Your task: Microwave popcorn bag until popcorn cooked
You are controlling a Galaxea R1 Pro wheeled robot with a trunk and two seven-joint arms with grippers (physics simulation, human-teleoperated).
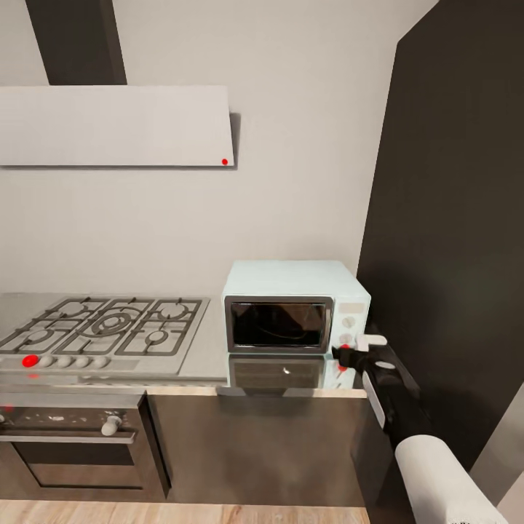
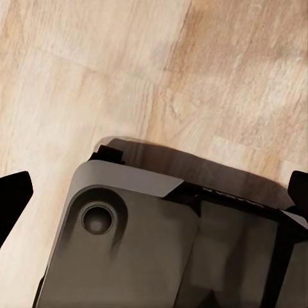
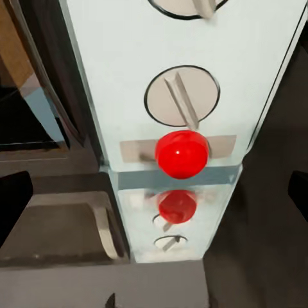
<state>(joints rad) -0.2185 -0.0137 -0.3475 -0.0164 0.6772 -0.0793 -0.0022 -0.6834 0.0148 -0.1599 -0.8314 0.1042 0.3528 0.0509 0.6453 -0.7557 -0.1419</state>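
The right end effector point(image 1: 348, 356) hovers just in front of the microwave's point(image 1: 291, 280) control panel, at the lower corner of that panel, with a red ball-shaped marker showing at its tip in the head view. In the right wrist view its two dark fingertips point(image 3: 14, 204) sit at the opposite edges of the picture, well apart, with nothing between them. Straight ahead of that end effector the pale panel carries a round knob point(image 3: 182, 95) with a raised bar, and right below it a glossy red button point(image 3: 182, 154); both are mirrored in the shiny tabletop point(image 1: 207, 356) under the microwave. To one side of the end effector is the dark-framed glass door point(image 1: 279, 324), which looks shut, though the interior behind the glass is too dark to judge what lies inside.

Further out from the right end effector, past the microwave, a gas hob point(image 1: 102, 327) with black grates sits in the tabletop, an oven point(image 1: 69, 444) with a bar handle below it. A pale extractor hood point(image 1: 116, 125) hangs on the wall above the hob, and a tall dark cabinet point(image 1: 451, 218) stands close beside the right arm.

The left end effector point(image 2: 154, 192) points down at a wood-plank floor point(image 2: 96, 70), above a dark part of the robot's base point(image 2: 128, 244); its fingertips point(image 2: 13, 199) are spread wide and hold nothing.
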